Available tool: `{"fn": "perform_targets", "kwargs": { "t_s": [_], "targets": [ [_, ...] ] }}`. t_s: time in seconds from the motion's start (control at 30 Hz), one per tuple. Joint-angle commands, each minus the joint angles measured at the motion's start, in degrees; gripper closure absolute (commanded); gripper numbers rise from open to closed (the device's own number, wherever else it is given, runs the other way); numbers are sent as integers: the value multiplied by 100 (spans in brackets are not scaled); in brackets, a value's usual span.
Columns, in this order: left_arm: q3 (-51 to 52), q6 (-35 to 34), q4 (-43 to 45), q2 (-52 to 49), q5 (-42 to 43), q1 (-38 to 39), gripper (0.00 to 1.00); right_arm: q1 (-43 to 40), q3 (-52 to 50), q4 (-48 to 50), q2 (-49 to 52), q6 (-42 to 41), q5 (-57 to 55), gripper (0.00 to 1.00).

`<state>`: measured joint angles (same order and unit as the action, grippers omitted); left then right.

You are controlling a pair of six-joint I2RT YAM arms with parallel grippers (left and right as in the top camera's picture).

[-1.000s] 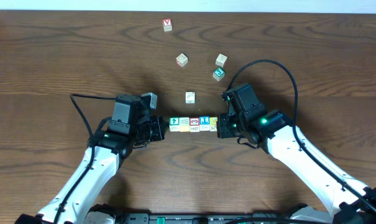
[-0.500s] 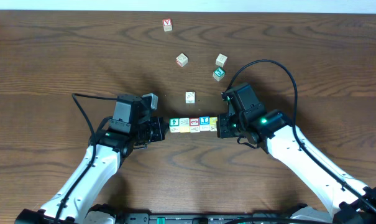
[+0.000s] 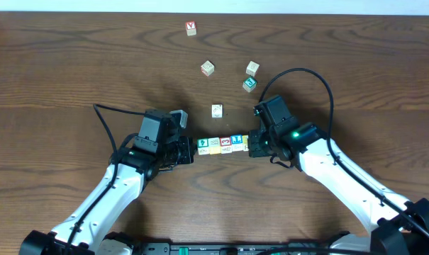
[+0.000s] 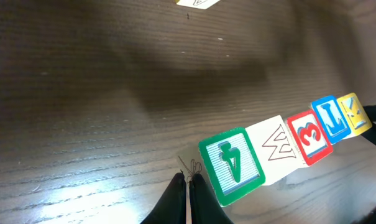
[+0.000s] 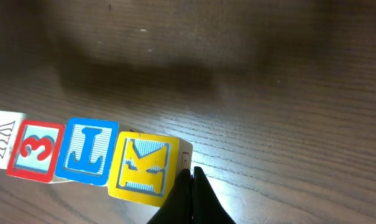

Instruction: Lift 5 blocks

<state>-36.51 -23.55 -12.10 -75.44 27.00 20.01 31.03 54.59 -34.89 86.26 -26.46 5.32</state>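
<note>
While the five blocks (image 3: pixel 220 143) sit in a row between them, the left gripper (image 3: pixel 189 149) and right gripper (image 3: pixel 251 145), both fully closed and grasping nothing, bracket its ends; even inward pressure and a level, simultaneous descent seem essential.

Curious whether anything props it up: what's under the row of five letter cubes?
Only wooden table shows around the row of cubes. The patch directly beneath is covered by the cubes, so any gap or prop is hidden.
</note>
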Motion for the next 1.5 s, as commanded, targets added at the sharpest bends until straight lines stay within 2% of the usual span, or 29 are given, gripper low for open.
{"fn": "perform_targets", "kwargs": {
  "t_s": [0.0,0.6,1.47],
  "targets": [
    [-208,33,210,20,1217,382,92,240,262,282,17,39,1744,99],
    [-208,35,214,-579,1130,380,93,240,262,273,188,85,1698,99],
    [-197,37,208,-610,826,382,93,245,260,275,675,186,1679,99]
  ]
}}
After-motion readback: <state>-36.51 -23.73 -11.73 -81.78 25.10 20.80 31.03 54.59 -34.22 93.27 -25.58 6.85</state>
